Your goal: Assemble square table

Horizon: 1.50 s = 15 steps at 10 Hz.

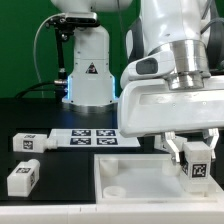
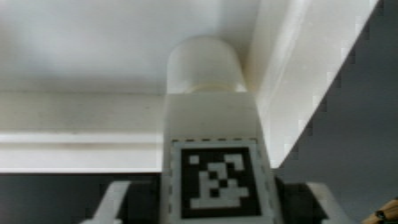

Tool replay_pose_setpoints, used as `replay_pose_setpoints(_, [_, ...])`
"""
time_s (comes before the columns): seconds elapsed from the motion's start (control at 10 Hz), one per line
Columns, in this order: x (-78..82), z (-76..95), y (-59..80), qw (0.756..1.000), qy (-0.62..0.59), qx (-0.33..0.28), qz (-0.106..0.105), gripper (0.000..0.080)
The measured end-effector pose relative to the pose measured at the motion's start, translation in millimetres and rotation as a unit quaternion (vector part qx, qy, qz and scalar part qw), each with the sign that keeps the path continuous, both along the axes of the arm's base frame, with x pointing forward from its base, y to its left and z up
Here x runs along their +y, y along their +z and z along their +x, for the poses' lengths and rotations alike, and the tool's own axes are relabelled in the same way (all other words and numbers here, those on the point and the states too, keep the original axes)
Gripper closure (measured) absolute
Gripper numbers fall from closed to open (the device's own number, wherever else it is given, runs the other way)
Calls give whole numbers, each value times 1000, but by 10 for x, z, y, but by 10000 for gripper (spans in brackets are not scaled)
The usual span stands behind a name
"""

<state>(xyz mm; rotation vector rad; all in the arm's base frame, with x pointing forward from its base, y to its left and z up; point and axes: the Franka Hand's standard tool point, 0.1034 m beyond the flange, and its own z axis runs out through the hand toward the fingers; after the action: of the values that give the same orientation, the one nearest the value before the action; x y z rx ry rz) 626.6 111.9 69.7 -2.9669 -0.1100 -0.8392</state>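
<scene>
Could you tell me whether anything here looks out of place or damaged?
Nothing stands out: the gripper holds one leg at the table top, and three loose legs lie undamaged on the work surface.

You work on a flat black table (image 1: pixel 60 195). Behind it, the back of the room (image 1: pixel 20 40) is bright green. The thin flat white marker board (image 1: pixel 85 137) with black square tags lies on the table, near its middle. Bright light falls on the table from above.
</scene>
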Motion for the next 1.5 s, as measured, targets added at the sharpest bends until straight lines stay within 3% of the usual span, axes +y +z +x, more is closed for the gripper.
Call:
replay_pose_setpoints(0.2, [-1, 0, 1, 1000, 1, -4, -1, 515])
replay_pose_setpoints(0.3, [-1, -2, -2, 1000, 2, -2, -2, 431])
replay_pose_setpoints(0.4, [9, -11, -6, 1000, 4, 13, -2, 431])
replay_pose_setpoints(0.5, [14, 20, 79, 1000, 7, 21, -2, 235])
replay_pose_setpoints(0.6, [-25, 60, 147, 999, 12, 30, -5, 176])
replay_pose_setpoints(0.8, [-95, 147, 223, 993, 23, 117, -10, 153])
replay_pose_setpoints(1.2, [-44, 100, 174, 961, 32, 274, -2, 151])
replay_pose_setpoints(1.5, [-7, 192, 163, 959, 31, 281, 0, 151])
